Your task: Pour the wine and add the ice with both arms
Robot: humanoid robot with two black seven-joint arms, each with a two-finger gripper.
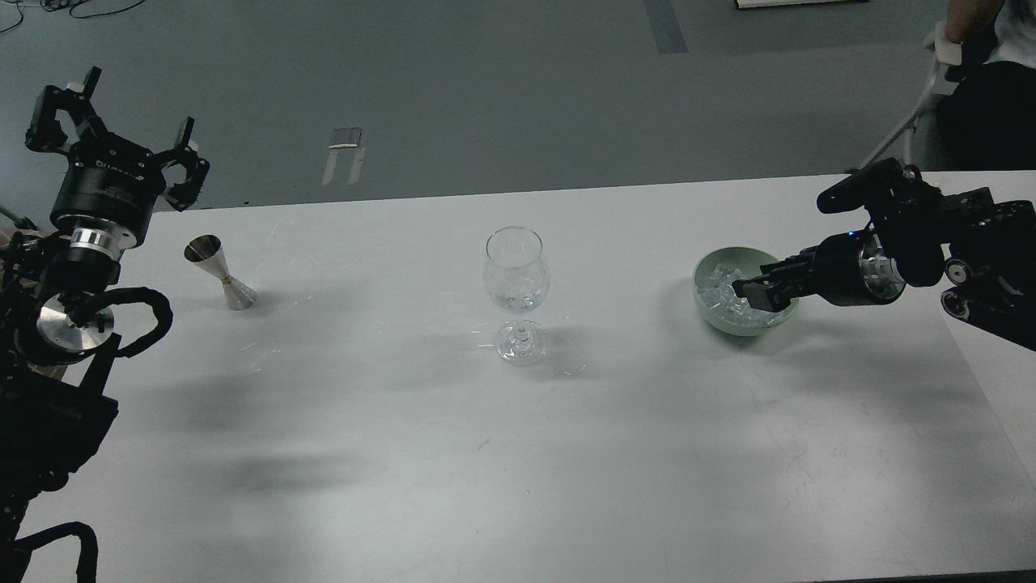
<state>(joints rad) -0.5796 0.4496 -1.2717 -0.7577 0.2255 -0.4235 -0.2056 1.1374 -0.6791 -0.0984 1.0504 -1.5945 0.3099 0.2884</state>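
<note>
Though glassy, ice (723, 285) cubes heaped.

A white rectangular table (405, 453) is seen across most of the head view, its surface marked by faint scratches and soft shadows. A grey floor (486, 89) is visible beyond its far edge, where a small pale flat object (346, 138) is laid (its nature cannot be told). At the upper right corner, a seated person in dark clothing (983, 89) is partly shown.
</note>
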